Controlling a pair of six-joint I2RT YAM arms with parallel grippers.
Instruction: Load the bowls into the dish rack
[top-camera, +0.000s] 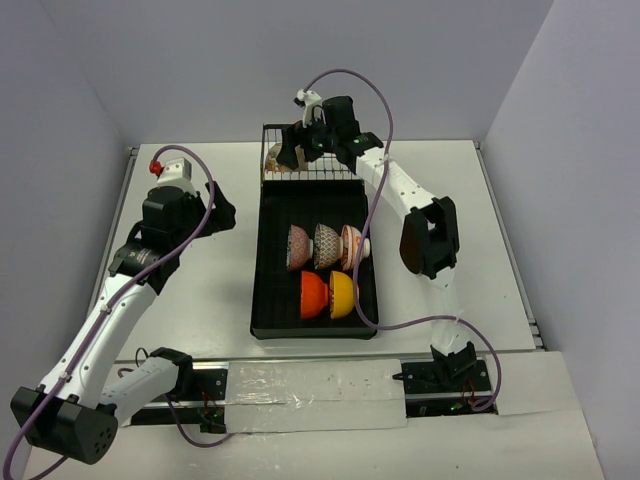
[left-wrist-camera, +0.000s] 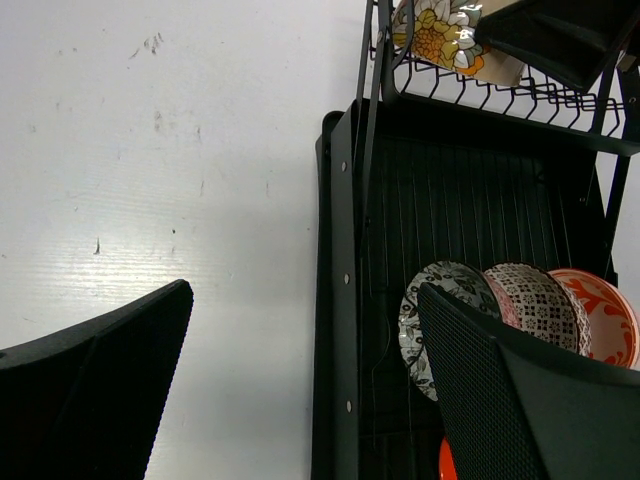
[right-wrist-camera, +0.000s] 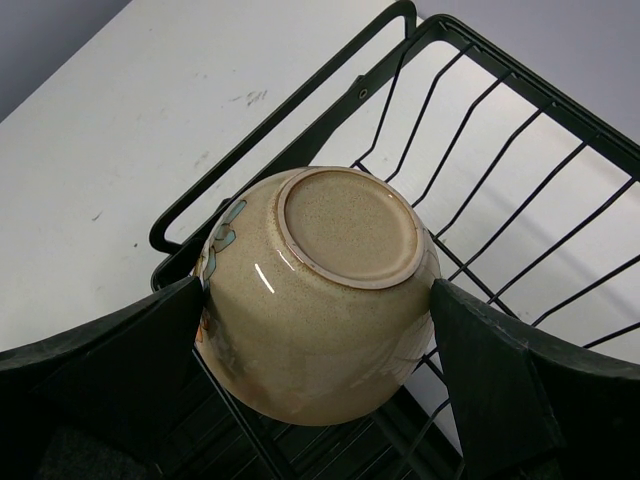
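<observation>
- I am watching the right gripper (right-wrist-camera: 315, 300) reaching over the far end of the dish rack (top-camera: 315, 205), down into its upright wire basket (top-camera: 330, 165).
- Its fingers (right-wrist-camera: 100, 370) are standing spread as wide as they go, one on each side of the beige bowl (right-wrist-camera: 345, 230). Both inner edges are sitting right against the bowl's sides, and I cannot tell whether they are pressing on it.
- The beige bowl is lying tilted in the basket, with its foot ring turned up at the wrist camera and its belly leaning on the wires. The left wrist view is catching yellow flowers painted on its outside.
- The left gripper (left-wrist-camera: 305, 295) is hanging wide open and holding nothing, just beside the rack's left rim. Both fingers are hovering over the white table (top-camera: 210, 290).
- Three patterned bowls are standing on edge in a tight row across the middle of the tray: the grey-patterned bowl (left-wrist-camera: 440, 305) nearest the left rim, the dark-red patterned bowl (left-wrist-camera: 535, 300) next to it, then the red-on-white bowl (left-wrist-camera: 605, 315).
- Nearer the arm bases, the red-orange bowl (top-camera: 313, 294) and the yellow-orange bowl (top-camera: 343, 294) are standing on edge side by side, touching each other, just in front of the patterned row.
</observation>
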